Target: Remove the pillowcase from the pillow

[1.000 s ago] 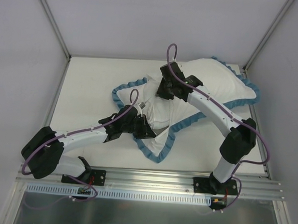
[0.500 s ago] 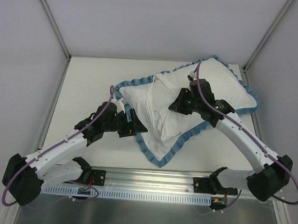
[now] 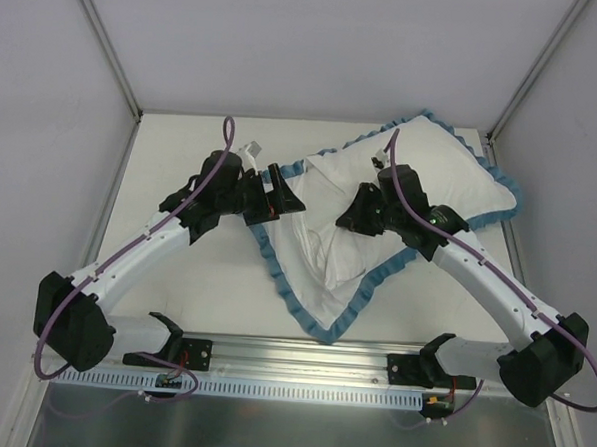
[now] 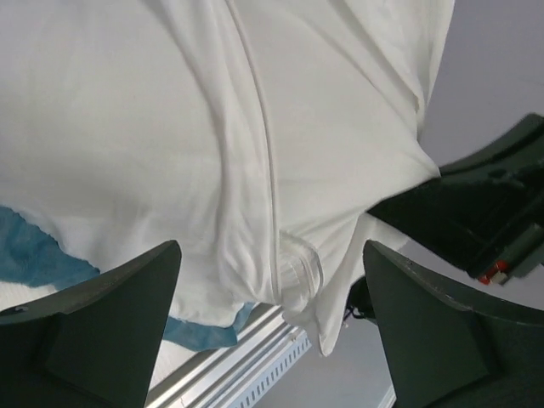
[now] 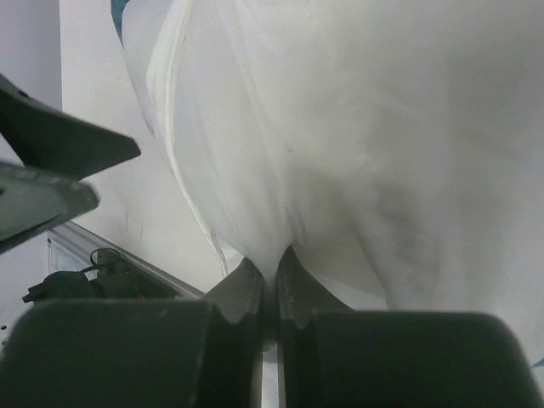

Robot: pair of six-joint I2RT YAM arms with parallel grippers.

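The pillowcase (image 3: pixel 321 270) lies diagonally across the table, white side up, ringed by teal-blue ruffle (image 3: pixel 276 272). It bulges plump at the back right (image 3: pixel 446 176), where the pillow seems to sit inside; I cannot tell where the white cover ends and the pillow begins. My right gripper (image 3: pixel 351 214) is shut on a pinched fold of the white cloth (image 5: pixel 280 170) near the middle. My left gripper (image 3: pixel 283 194) stands open at the cover's left edge. In its wrist view a white seam and hem (image 4: pixel 293 268) hang between the wide-apart fingers (image 4: pixel 110 314), untouched.
An aluminium rail (image 3: pixel 301 359) runs along the near edge by the arm bases. Grey walls and metal posts (image 3: pixel 108 43) close in the white tabletop (image 3: pixel 182 157) at the left, right and back. Part of the right arm (image 4: pixel 476 212) shows in the left wrist view.
My left gripper has opened, let go of the cloth and moved away from me along the cover's left edge. The right gripper came down and right with its fold; the cover's left half settled.
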